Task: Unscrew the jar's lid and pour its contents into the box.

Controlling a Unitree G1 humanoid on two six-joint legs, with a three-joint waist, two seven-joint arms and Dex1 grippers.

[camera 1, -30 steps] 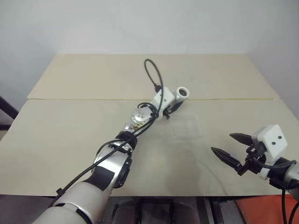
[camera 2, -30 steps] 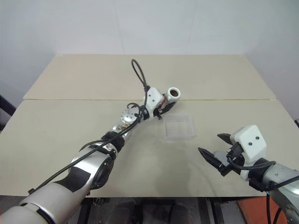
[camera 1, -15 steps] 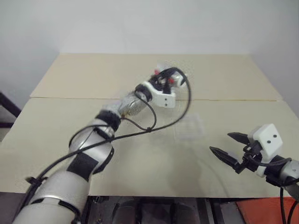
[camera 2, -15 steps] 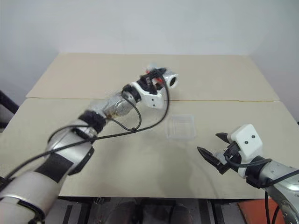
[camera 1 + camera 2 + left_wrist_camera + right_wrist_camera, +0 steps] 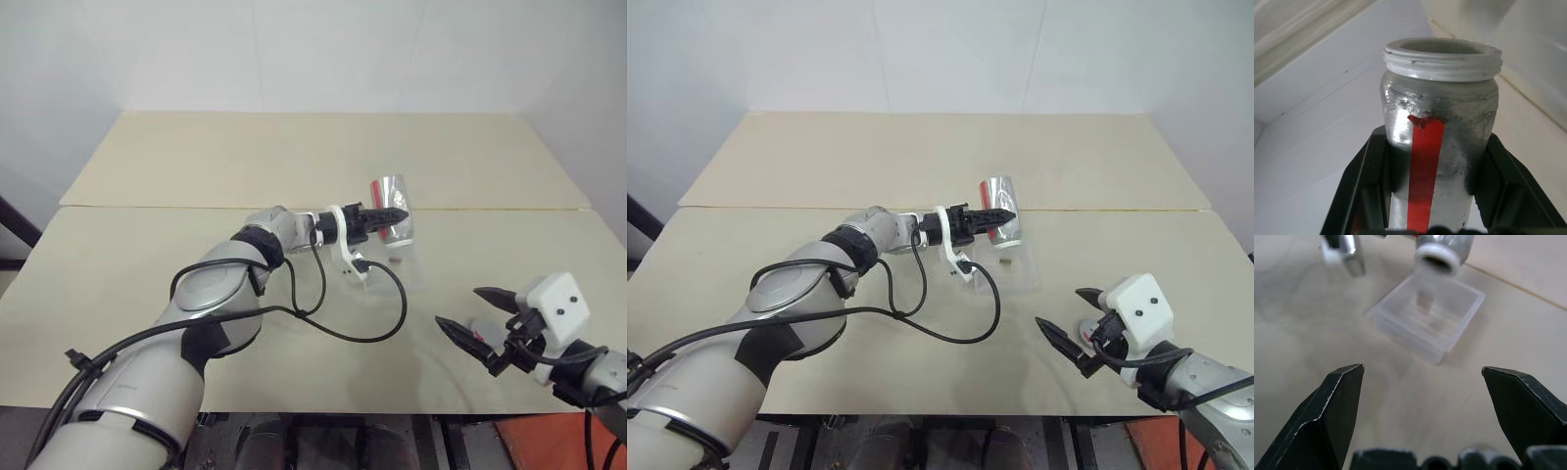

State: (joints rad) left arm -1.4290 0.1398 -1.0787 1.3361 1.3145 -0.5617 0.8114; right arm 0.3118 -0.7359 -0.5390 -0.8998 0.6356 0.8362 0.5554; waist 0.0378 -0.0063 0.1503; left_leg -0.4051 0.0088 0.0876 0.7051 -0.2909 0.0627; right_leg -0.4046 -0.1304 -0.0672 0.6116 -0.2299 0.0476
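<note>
Right hand nearest, low over worktop, fingers spread wide, empty. Beyond it, clear box flat on worktop. Left hand clamped on jar, lid off, jar upended above box, open mouth down, red stripe along its side

From my station I find the jar held in the left gripper above the table, mouth tipped downward directly over the box. The box sits on the table near its middle seam. The right gripper hangs nearer the table's front edge, right of the box and well apart from it.
</note>
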